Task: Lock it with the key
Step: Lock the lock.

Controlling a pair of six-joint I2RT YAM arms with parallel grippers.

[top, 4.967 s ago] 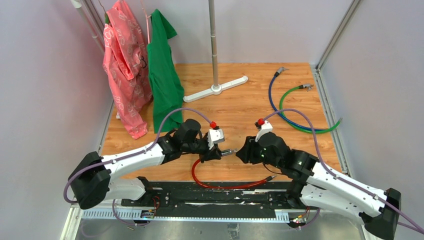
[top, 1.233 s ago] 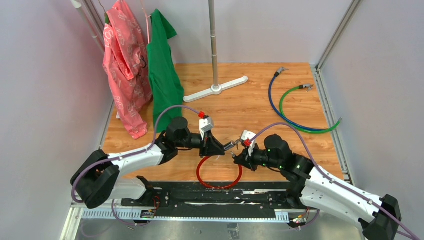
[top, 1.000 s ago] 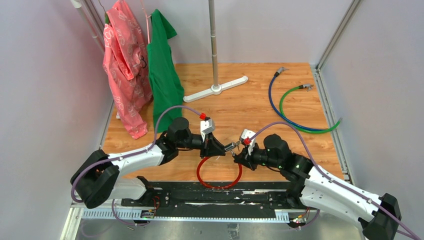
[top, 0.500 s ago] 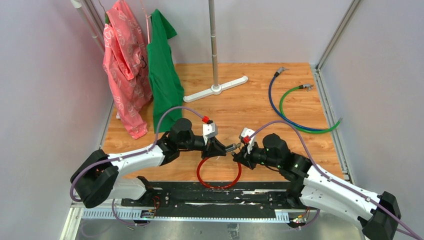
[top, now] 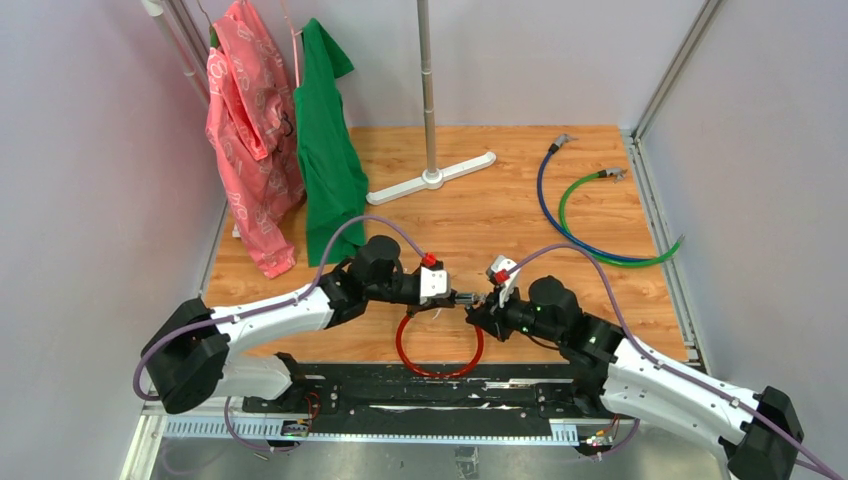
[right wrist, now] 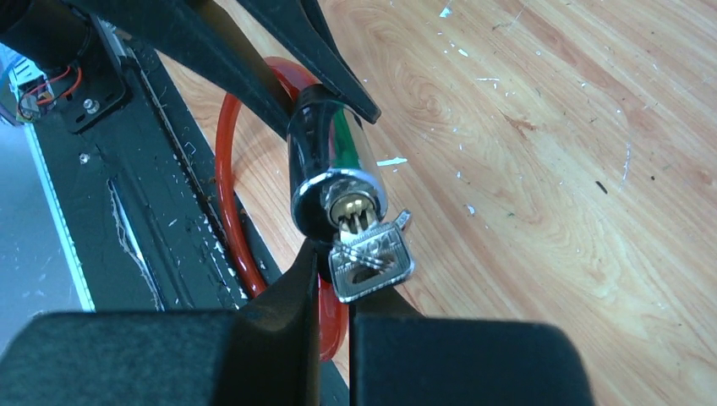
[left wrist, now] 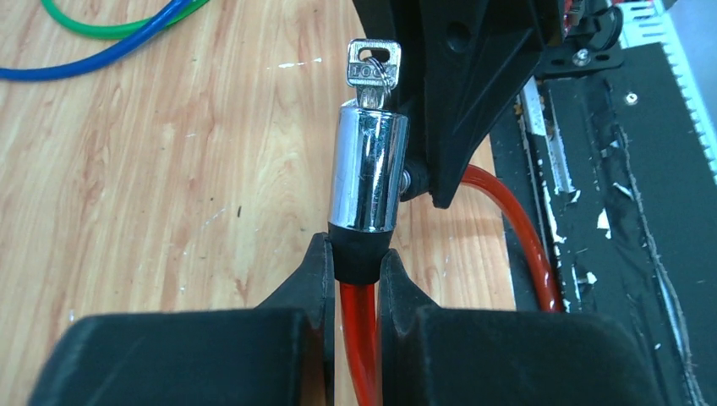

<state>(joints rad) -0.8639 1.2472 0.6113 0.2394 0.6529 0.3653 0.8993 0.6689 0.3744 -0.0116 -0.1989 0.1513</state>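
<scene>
A red cable lock (top: 402, 350) forms a loop near the table's front edge. Its chrome cylinder (top: 463, 298) hangs between my grippers. My left gripper (top: 443, 300) is shut on the black collar under the cylinder (left wrist: 368, 173), shown in the left wrist view (left wrist: 355, 254). The small silvery key (left wrist: 374, 72) sticks out of the cylinder's end. In the right wrist view the key (right wrist: 370, 255) sits in the keyhole. My right gripper (right wrist: 336, 279) is at the cylinder's end, jaws closed to a narrow slot. The key's head lies over one finger, not in the slot.
Blue (top: 543, 195) and green (top: 563, 212) cables lie at the back right. A white stand base (top: 432, 178) with its pole is at the back centre. Pink (top: 245, 130) and green (top: 325, 140) garments hang at the back left. A black base plate (top: 430, 395) runs along the near edge.
Five seconds ago the red cable lay open; now it is a closed loop. In the last second both wrists rolled and the cylinder levelled between the grippers.
</scene>
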